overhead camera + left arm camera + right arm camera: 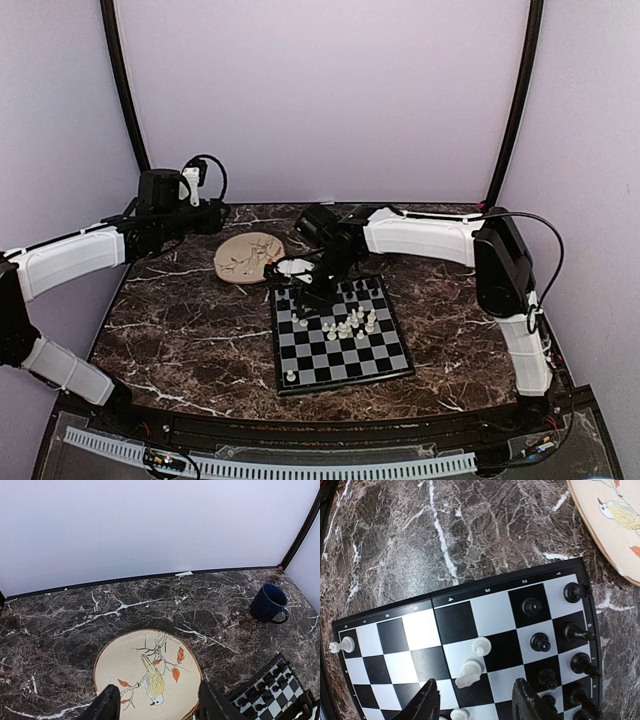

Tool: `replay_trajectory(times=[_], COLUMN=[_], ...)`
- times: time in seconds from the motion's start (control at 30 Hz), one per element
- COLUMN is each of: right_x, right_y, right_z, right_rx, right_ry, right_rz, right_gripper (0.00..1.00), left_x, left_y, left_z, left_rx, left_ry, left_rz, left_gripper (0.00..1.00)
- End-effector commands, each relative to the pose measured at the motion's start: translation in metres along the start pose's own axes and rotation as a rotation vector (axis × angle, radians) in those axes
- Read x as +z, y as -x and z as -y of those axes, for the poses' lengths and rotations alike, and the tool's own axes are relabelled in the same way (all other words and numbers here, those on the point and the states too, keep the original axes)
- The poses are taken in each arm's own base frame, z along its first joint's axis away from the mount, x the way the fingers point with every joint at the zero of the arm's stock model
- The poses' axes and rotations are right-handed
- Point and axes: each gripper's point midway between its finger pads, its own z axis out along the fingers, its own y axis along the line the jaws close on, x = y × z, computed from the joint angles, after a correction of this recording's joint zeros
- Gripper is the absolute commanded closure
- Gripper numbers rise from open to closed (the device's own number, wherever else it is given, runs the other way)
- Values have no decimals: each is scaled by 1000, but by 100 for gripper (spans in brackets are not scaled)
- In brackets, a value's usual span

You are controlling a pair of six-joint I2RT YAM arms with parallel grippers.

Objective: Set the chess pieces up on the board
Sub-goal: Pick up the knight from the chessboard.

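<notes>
The tool [475, 689], jaws apart, hovers over a white piece [470, 673] on the board [420, 630].

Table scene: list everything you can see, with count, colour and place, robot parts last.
table: one, dark white-veined marble, under everything.
board: one, black and light-grey checks, mid-table.
white chess pieces: several, cream-white, mostly mid-board.
black chess pieces: at least eight, black, board's far rows.
plate: one, beige with painted bird, beside board's far-left corner.
cup: one, dark blue, near back wall.
left gripper: one, black, open above the plate.
right gripper: one, black, open above the board.
</notes>
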Motion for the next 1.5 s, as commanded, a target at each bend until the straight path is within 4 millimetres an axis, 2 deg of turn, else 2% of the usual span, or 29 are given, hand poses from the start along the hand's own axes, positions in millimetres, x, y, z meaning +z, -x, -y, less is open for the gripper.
replay_trajectory(times=[0.0,0.1,0.23,0.43,0.63,0.93,1.07,1.23,1.47], right_x=[4,10,18,24,27,16,8,0,6], right_y=[4,-1,-6,-3,-5,-6,-4,-3,-9], right_z=[-4,-8,-7,-8,-9,-16,-26,-48,-91], right_rx=[-13,-12,1,1,9,-14,-46,-97,-184], right_ry=[-1,15,11,22,33,31,30,32,83], right_rz=[-21,-42,-61,-59,-66,-61,-55,-51,-81], right_gripper=[48,43,44,51,63,78,82,84,85], left_x=[-10,-9,-8,-7,-6,-5,-3,-4,-4], left_y=[11,11,9,8,6,5,4,4,5], left_z=[3,5,7,8,8,11,12,13,15], left_rx=[-5,-7,-10,-4,0,9,12,15,21], left_ry=[-17,-28,-38,-46,-48,-61,-68,-75,-82], left_rz=[43,41,33,30,25,17,9,8,7], left_gripper=[44,44,44,44,44,44,44,44,44])
